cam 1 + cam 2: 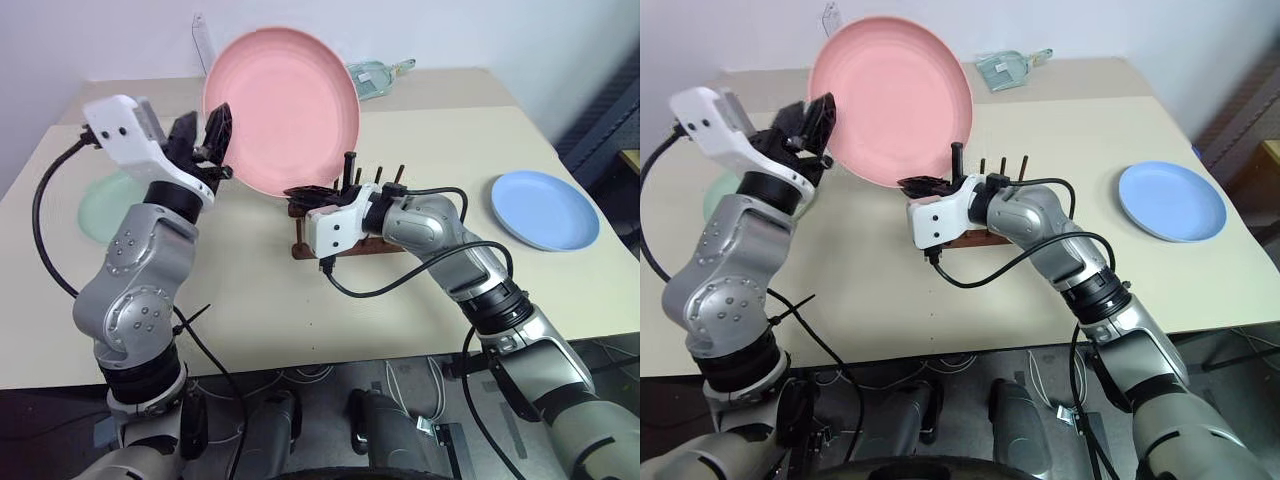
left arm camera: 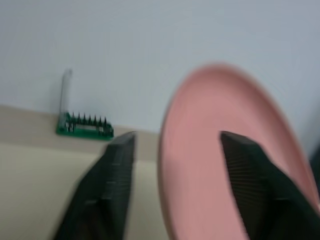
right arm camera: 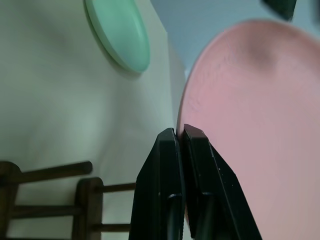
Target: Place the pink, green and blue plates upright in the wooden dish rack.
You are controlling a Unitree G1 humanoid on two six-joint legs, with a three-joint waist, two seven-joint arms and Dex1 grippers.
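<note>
The pink plate stands upright in the air above the table, just left of the wooden dish rack. My right gripper is shut on its lower rim, and the wrist view shows its fingers pinching that edge of the pink plate. My left gripper is open, one finger on each side of the plate's left rim, as the left wrist view shows. The green plate lies flat at the table's left, partly behind my left arm. At the right the blue plate lies flat.
A pale-green dustpan sits at the table's back edge. A small green board with pins stands by the wall. Black cables hang from both wrists. The rack's pegs rise right behind my right gripper.
</note>
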